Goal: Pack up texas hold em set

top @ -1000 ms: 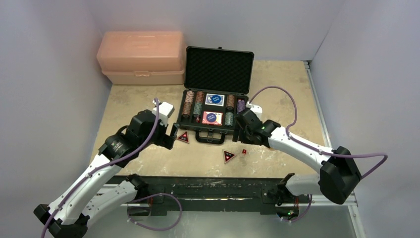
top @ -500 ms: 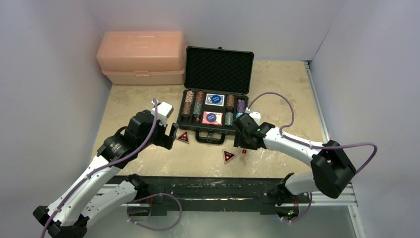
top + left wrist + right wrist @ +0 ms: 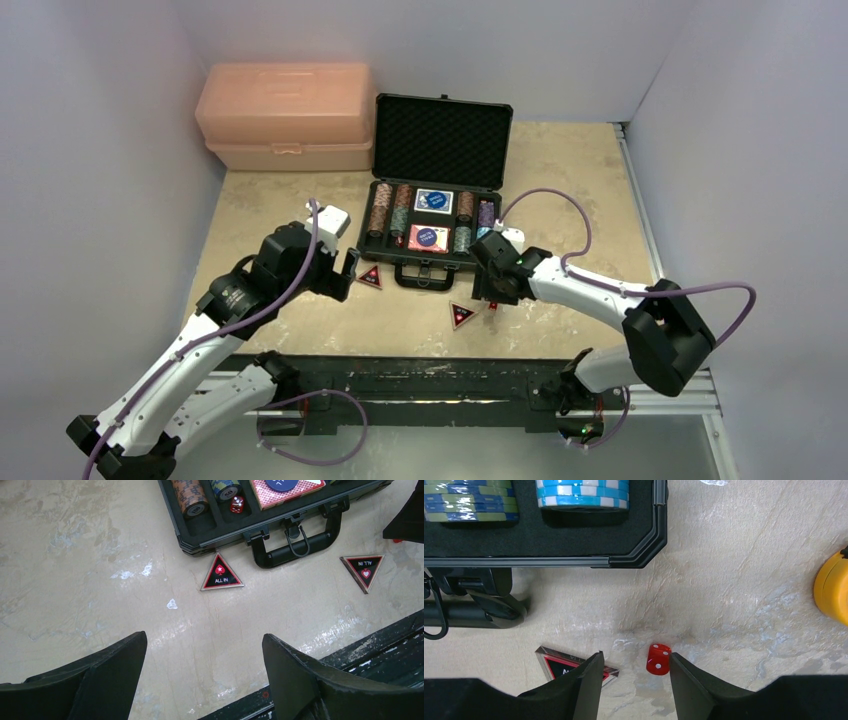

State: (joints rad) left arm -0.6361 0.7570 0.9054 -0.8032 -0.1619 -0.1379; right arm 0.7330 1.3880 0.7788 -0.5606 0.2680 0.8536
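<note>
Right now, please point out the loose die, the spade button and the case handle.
die (image 3: 658,659), right wrist view, upper face
spade button (image 3: 221,574), left wrist view, its centre
handle (image 3: 302,546), left wrist view, grip bar

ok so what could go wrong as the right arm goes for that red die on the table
1. The small red die lies off-centre in the open right end effector, almost against one finger. Closing could flick or roll it away instead of pinching it.
2. The red-edged black triangular button is partly hidden by the other finger. Descending might land on it or drag it.
</note>
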